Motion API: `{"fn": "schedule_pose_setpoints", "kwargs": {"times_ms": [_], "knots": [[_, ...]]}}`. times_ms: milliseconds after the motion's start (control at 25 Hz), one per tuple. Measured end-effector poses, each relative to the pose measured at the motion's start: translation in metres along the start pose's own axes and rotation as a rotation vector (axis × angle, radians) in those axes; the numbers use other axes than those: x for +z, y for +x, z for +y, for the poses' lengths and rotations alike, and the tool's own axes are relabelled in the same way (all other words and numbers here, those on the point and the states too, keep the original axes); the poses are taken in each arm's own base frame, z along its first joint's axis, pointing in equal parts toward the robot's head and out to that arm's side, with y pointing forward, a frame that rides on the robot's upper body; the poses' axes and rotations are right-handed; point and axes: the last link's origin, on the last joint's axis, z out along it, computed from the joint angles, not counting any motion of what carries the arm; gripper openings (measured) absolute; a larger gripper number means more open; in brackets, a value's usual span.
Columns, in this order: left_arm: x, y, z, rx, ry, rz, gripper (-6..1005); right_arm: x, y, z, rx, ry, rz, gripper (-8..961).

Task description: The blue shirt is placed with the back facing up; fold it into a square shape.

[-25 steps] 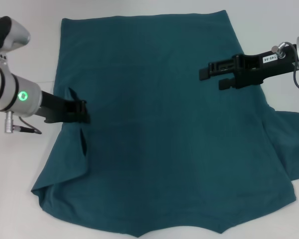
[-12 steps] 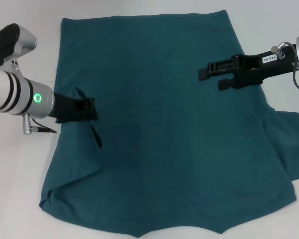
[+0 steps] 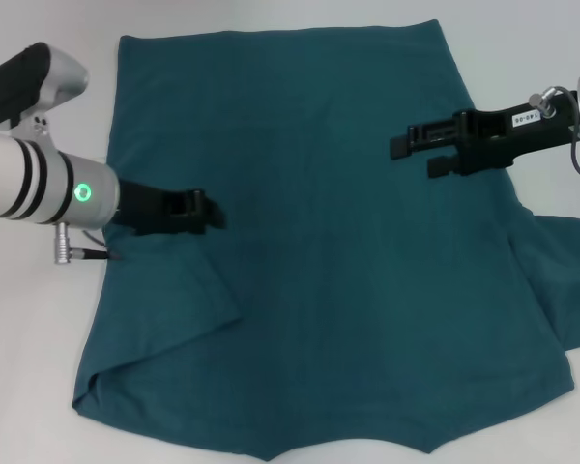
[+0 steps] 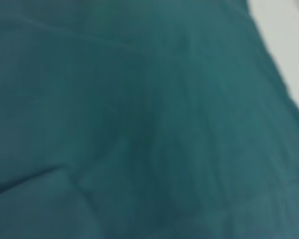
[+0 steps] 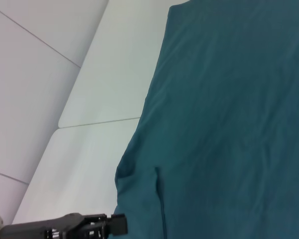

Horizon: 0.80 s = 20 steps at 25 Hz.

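Gripping the blue shirt [image 3: 338, 261]'s folded left edge: neither gripper.

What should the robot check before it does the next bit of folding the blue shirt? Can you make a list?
1. Left sleeve side folded in: ok, the left gripper has dragged a flap onto the blue shirt.
2. Flap lying smooth: not ok, its edge slants.
3. Left grip on cloth: let go.
4. Right gripper ready: ok, open above the shirt.
5. Right sleeve folded: not ok, it lies spread on the table.
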Motion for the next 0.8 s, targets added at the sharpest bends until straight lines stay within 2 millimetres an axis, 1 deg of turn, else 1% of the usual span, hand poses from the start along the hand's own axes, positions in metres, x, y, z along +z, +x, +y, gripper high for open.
{"fn": "schedule_pose_setpoints", "kwargs": {"times_ms": [120,280,400,520,560,640,720,800], "knots": [[-0.003,-0.003,0.000,-0.014,-0.056,0.018,173,0.002,0.000,0.001,-0.005,0.001,0.007,915],[-0.020,-0.011,-0.017,-0.075,-0.097,0.040,337,0.002,0.002,0.001,-0.020,0.005,0.011,915],[-0.038,-0.030,-0.033,-0.095,-0.141,0.020,473,0.003,0.003,0.001,-0.048,0.010,0.021,915],[-0.052,-0.050,-0.039,-0.065,-0.207,-0.015,598,0.003,0.005,0.000,-0.075,0.014,0.036,915],[-0.059,-0.062,-0.041,-0.029,-0.258,-0.035,640,0.003,0.005,0.000,-0.080,0.016,0.039,915],[-0.068,-0.079,-0.040,0.062,-0.336,-0.048,723,0.003,0.006,-0.001,-0.087,0.020,0.043,915],[-0.075,-0.096,-0.039,0.182,-0.408,-0.032,728,0.003,0.006,-0.001,-0.095,0.025,0.048,915],[-0.076,-0.113,-0.033,0.307,-0.464,-0.001,732,0.003,0.006,-0.001,-0.105,0.026,0.050,915]]}}
